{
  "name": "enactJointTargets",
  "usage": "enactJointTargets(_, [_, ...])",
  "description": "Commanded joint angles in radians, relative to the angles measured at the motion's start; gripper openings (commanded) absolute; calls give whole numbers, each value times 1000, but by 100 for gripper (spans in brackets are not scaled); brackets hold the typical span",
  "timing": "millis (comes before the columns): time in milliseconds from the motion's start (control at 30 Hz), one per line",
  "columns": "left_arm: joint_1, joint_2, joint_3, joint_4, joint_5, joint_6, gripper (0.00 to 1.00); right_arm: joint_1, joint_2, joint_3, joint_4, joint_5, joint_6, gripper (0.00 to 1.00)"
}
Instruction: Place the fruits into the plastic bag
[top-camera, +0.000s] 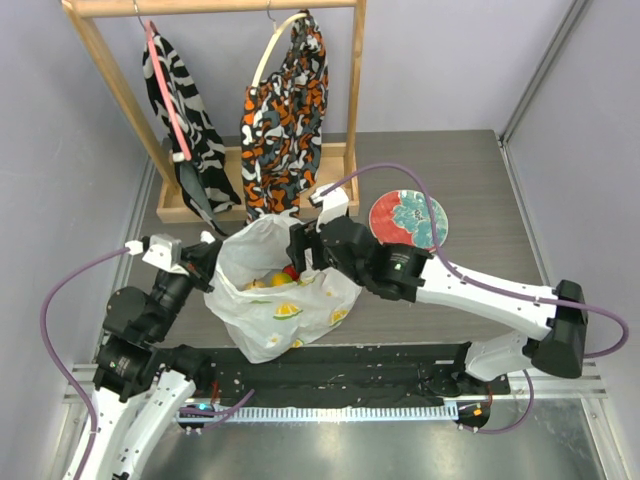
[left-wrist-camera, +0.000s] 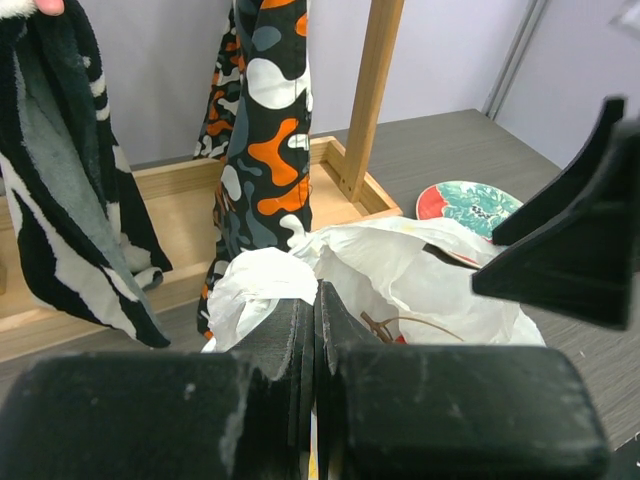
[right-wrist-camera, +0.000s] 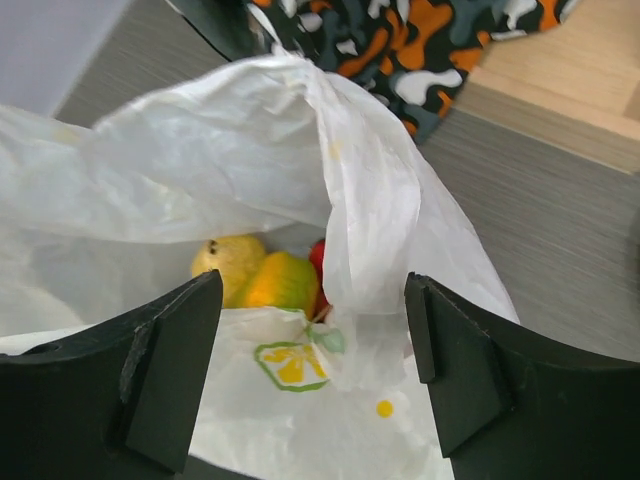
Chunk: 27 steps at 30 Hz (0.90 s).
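The plastic bag (top-camera: 250, 258) sits on the grey bench (top-camera: 460, 160) between the two arms, just on the near side of the wooden rack (top-camera: 355, 100), with its mouth open upward. It is white and crinkly, printed with citrus slices and green leaves. Low inside it lie the lemon (right-wrist-camera: 228, 262), the mango (right-wrist-camera: 282, 282) touching the lemon's right side, and a bit of the red berries (right-wrist-camera: 318, 260) just beside the mango, half hidden by a fold of plastic. From above, these fruits show as a yellow, orange and red patch in the bag's mouth. Whether more fruit lies under them cannot be told.

The left jaws are pressed fully together at the bag's left rim, pinching a bunched edge of the plastic and holding that side up. The right jaws stand wide apart over the far right rim. A hanging fold of the rim falls between their fingers (right-wrist-camera: 165, 370), neither finger clearly presses on it, and they grip nothing.

On the rack, a black-and-white striped cloth (top-camera: 185, 110) hangs at the left. An orange, black and white patterned cloth (top-camera: 285, 120) hangs at the right, its lower end just behind the bag. A round red and teal plate (top-camera: 408, 220) lies flat on the bench to the right of the bag.
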Motion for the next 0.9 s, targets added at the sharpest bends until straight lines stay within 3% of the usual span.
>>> enactJointTargets(0, [-3,9,7,17,0,6,0,-13,53,34,-39,101,-17,81])
enactJointTargets(100, [-3,10,7,16,3,4,0,-44,101,43,-36,68,-17,79])
enactJointTargets(167, [-3,10,7,17,3,4,0,-58,127,49,-36,55,-18,71])
enactJointTargets(200, [-3,10,7,20,3,6,0,-62,132,50,-36,52,-17,55])
enactJointTargets(267, [-3,16,4,23,-6,6,0,-66,113,61,-39,39,-18,33])
enactJointTargets(300, [-3,24,4,34,-12,10,0,-67,103,69,-42,37,-24,14])
enactJointTargets(367, [-3,67,16,56,-38,15,0,-66,75,125,-81,54,-49,3])
enactJointTargets(533, [-3,273,222,137,-49,20,0,-66,-8,402,-215,118,-176,1])
enactJointTargets(633, [-3,428,453,160,3,18,0,-66,-54,513,-252,123,-212,1])
enactJointTargets(700, [-3,524,596,160,46,17,0,-64,-75,543,-263,127,-221,1])
enactJointTargets(867, [-3,599,682,163,91,15,0,-66,-155,503,-273,201,-228,1])
